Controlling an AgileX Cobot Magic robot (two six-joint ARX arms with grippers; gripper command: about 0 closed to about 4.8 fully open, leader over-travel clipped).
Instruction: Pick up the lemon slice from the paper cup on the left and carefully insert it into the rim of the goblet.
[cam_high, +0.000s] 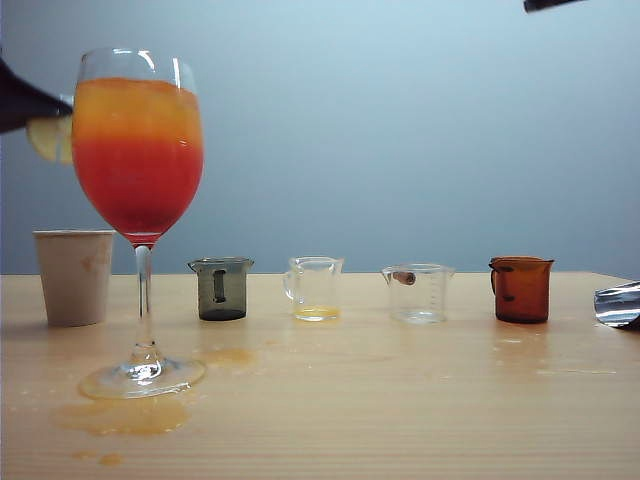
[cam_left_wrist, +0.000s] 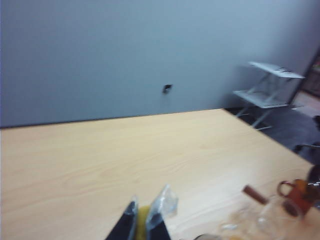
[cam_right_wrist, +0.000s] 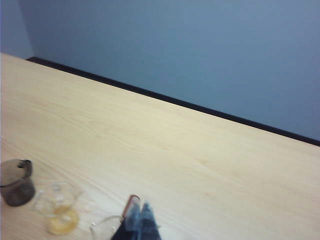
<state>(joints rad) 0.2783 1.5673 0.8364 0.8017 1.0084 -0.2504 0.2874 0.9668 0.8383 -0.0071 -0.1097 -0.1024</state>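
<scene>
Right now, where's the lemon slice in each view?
Exterior view: lemon slice at the far left, raised, behind the goblet, held by the left gripper.
Left wrist view: yellow sliver pinched between the left gripper's fingertips.
Right wrist view: not in it.
Shared landmark: the dark grey jug, exterior and right wrist.

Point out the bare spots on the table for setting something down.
Free: the wide front strip of the table, right of the goblet, before the jugs. Also between the clear jug and the amber jug. Crowded: around the paper cup and the goblet, with spills.
</scene>
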